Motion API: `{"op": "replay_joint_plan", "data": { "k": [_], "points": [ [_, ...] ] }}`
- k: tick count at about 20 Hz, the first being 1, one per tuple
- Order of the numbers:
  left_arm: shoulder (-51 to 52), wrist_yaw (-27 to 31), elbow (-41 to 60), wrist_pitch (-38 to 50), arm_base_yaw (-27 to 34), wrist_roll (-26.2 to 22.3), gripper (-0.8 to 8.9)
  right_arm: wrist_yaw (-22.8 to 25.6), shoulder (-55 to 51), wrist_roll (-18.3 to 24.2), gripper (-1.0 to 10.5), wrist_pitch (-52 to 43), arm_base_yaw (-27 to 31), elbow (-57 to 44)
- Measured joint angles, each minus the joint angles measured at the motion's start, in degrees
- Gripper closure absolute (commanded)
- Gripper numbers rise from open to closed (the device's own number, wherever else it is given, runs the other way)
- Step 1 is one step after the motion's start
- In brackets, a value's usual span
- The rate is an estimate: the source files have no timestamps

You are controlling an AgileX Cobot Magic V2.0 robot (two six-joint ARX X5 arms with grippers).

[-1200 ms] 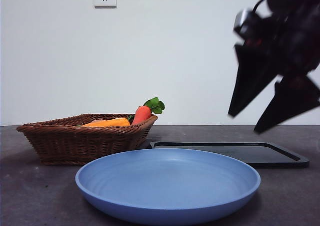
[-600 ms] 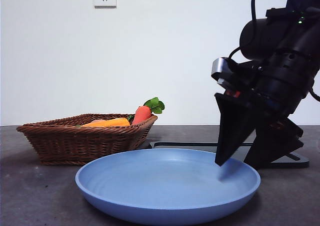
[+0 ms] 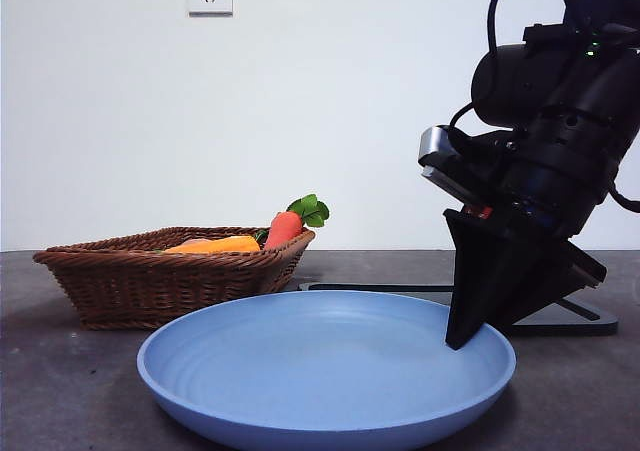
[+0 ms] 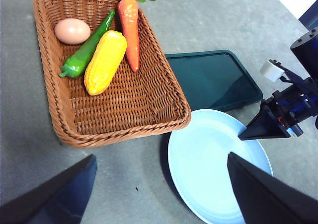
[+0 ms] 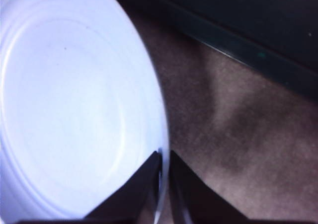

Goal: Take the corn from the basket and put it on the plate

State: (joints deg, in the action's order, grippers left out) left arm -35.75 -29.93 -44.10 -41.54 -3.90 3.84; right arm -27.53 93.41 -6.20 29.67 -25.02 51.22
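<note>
Two jaws of the right end effector [image 5: 163,174] pinch the plate [image 3: 300,371] rim near the black tray [image 4: 213,80]. The left end effector [image 4: 164,194] hovers wide open, empty. The corn [image 4: 104,61] lies in the basket [image 4: 124,119]. Dragging the plate risks slipping or bumping the basket.

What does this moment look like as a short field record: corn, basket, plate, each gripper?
corn: lying in the basket beside a green pepper, carrot and egg
plate: bare, in front of a black tray
right gripper: shut on the plate's rim
left gripper: open, high above the table, holding nothing
</note>
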Motion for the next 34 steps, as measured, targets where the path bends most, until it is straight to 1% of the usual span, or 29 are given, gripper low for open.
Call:
{"op": "replay_joint_plan", "data": {
  "k": [2,4,8,12,16,19,21,26,29,34],
  "points": [
    [-1.29,0.00,0.00,0.61,-0.02,0.00,3.93,0.00,-0.35,-0.24,9.4,0.79,0.04,0.00],
    [-3.15,0.04,0.00,2.67,-0.24,-0.02,3.98,0.28,-2.82,-0.26,9.4,3.32,0.37,0.00],
    [-9.11,0.26,0.00,10.38,-1.79,-0.04,3.98,0.87,-12.20,0.17,9.4,10.05,0.59,0.00],
    [-17.81,5.29,-0.87,16.98,-5.35,-0.74,3.98,0.83,-22.47,0.17,9.4,12.94,1.09,0.00],
    [-29.57,10.05,-7.04,17.81,-8.70,-3.74,3.98,0.96,-29.57,-0.76,9.4,15.76,2.95,0.00],
    [-38.71,13.68,-12.22,17.84,-11.02,-6.86,3.98,1.01,-33.40,-1.46,9.4,16.94,4.83,0.00],
    [-45.05,15.17,-15.91,17.86,-12.31,-8.72,3.98,1.03,-35.43,-1.79,9.4,18.16,6.32,0.00],
    [-57.20,19.34,-23.58,17.90,-14.36,-12.15,3.98,1.16,-40.39,-2.40,9.4,19.45,8.55,0.00],
    [-62.97,19.61,-27.52,17.99,-14.91,-13.75,3.98,1.25,-42.12,-2.97,9.4,20.52,9.03,0.00],
    [-70.25,19.65,-31.08,18.05,-15.43,-14.93,3.98,1.25,-43.19,-3.54,9.4,21.20,9.14,0.00]
  ]
}}
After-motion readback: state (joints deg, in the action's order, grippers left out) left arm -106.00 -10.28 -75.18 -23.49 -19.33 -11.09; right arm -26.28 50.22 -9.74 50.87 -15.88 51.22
